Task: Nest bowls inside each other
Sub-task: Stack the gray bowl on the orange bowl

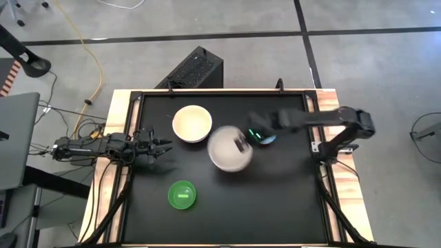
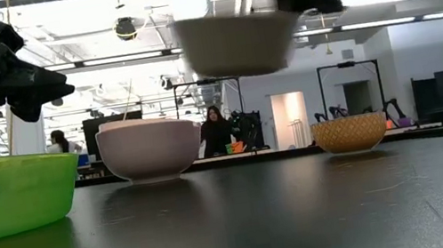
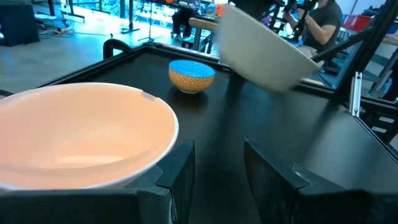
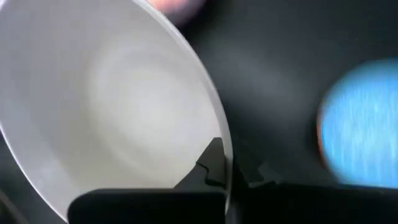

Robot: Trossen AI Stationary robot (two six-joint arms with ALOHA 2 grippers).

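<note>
My right gripper (image 1: 241,142) is shut on a large white bowl (image 1: 227,150), which hangs above the middle of the table (image 2: 235,42). A pale pinkish bowl (image 1: 191,124) stands on its base to the far left of it. A small blue bowl (image 1: 266,138) with a tan outside (image 2: 349,132) stands on the table partly under my right arm. Near the front edge stands a green bowl (image 1: 182,195). My left gripper (image 1: 162,146) waits open at the table's left edge, level, close to the pale pinkish bowl (image 3: 81,143). My right gripper pinches the white bowl's rim (image 4: 222,146), one finger (image 4: 211,163) inside the bowl and the other (image 4: 255,175) outside its wall. The fingers come from above, slanting down from the table's right. The bowl is lifted clear of the table and tilted (image 3: 264,53).
The black table top has a raised frame (image 1: 220,92) around it. Bare black surface lies at the near right (image 1: 275,207). A dark box (image 1: 193,69) stands behind the far edge. People show in the room beyond the table (image 2: 216,129).
</note>
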